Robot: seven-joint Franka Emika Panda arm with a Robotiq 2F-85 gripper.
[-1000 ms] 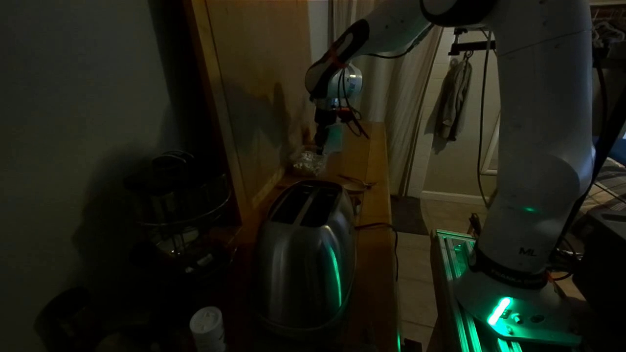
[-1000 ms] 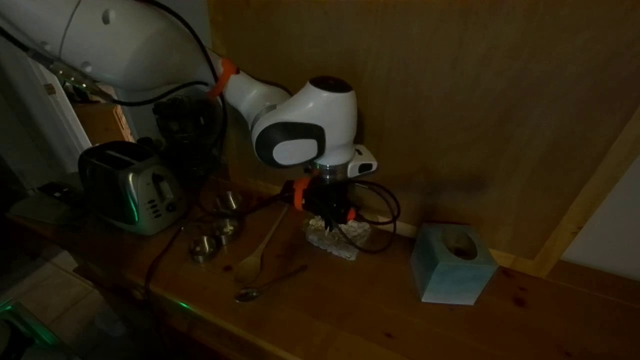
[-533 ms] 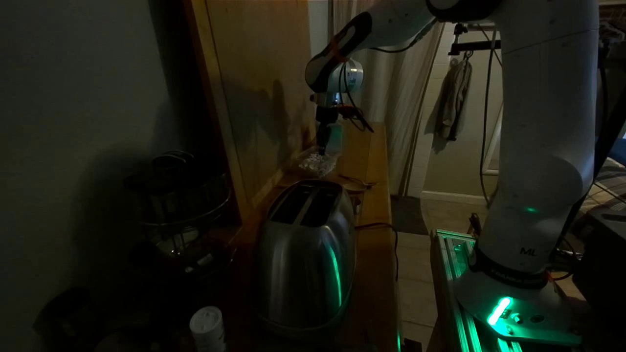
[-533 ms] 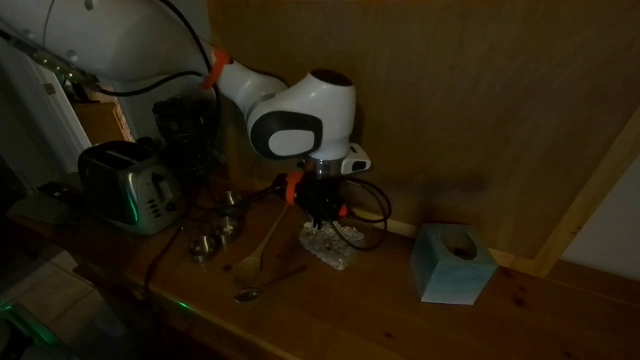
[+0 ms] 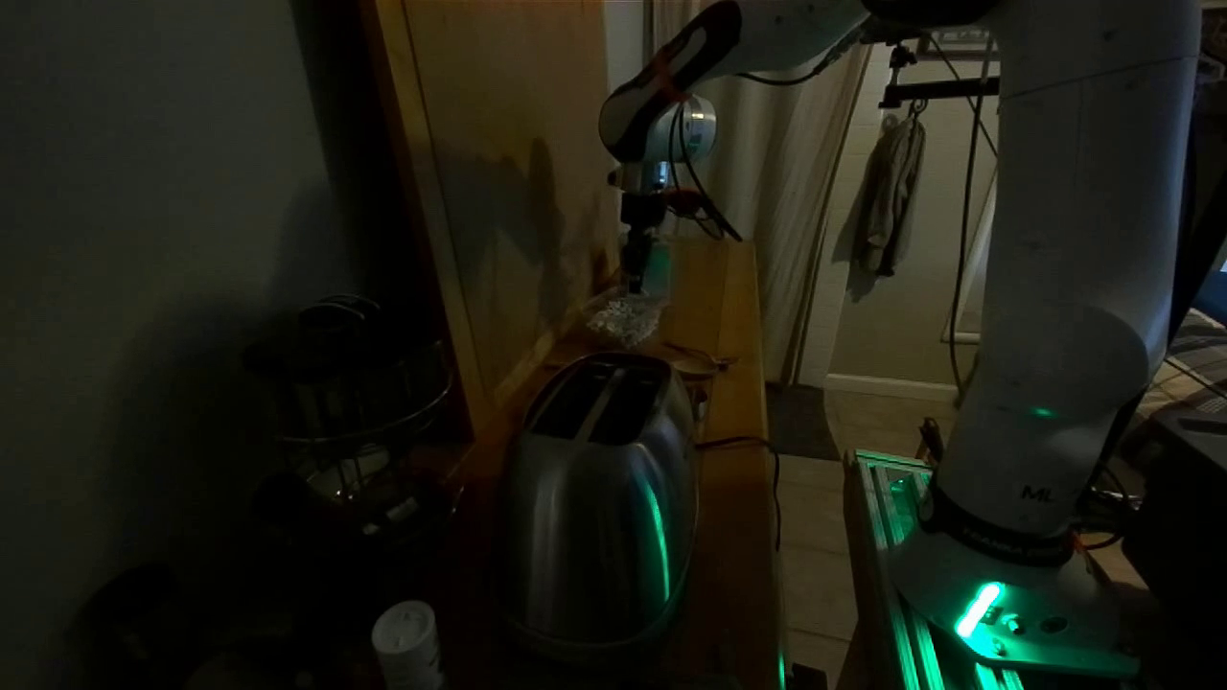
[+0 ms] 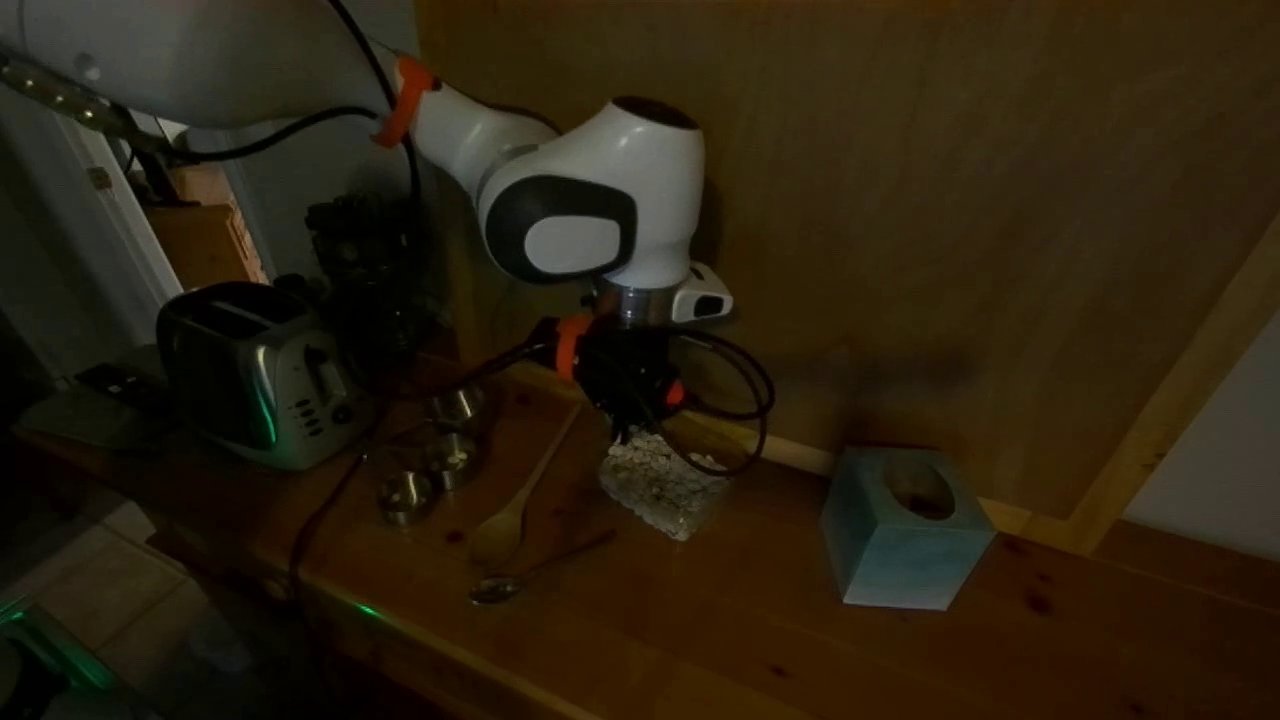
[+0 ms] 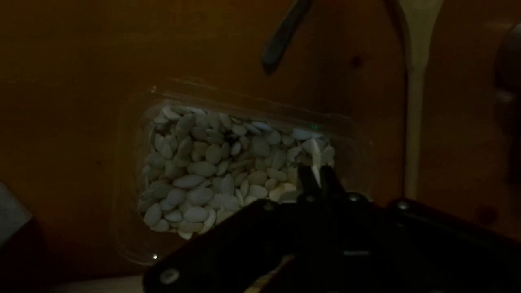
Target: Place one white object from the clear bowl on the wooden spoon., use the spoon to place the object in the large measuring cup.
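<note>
The black two-fingered pincer (image 7: pixel 316 169) sits higher in both exterior views than half a second ago, above the shallow rectangular bowl of clear plastic (image 7: pixel 130 162). The wrist view shows its fingertips pinched nearly together on one flat, oval white seed (image 7: pixel 316 151), so the pick looks made and the lift begun. Whether that seed has cleared the heap of white seeds (image 7: pixel 199 195) beneath is hard to judge in this dimness.

With twelve at the top of the wrist view, the pincer is over the bowl's three o'clock end, and the long pale wooden spoon (image 7: pixel 414 97) lies at two o'clock from it. In an exterior view the bowl has slid toward seven o'clock over the last second and rests on the brown wooden table (image 6: pixel 800 650); from it the spoon's head lies between eight and nine, and three small round metal measuring cups (image 6: pixel 404 510) stand between nine and ten. Which is the large one, I cannot tell.

Next, I judge, the seed should go over to the spoon's head and be let go low, since something so thin and light could bounce off. The spoon itself lies ungripped, its step not yet begun.
</note>
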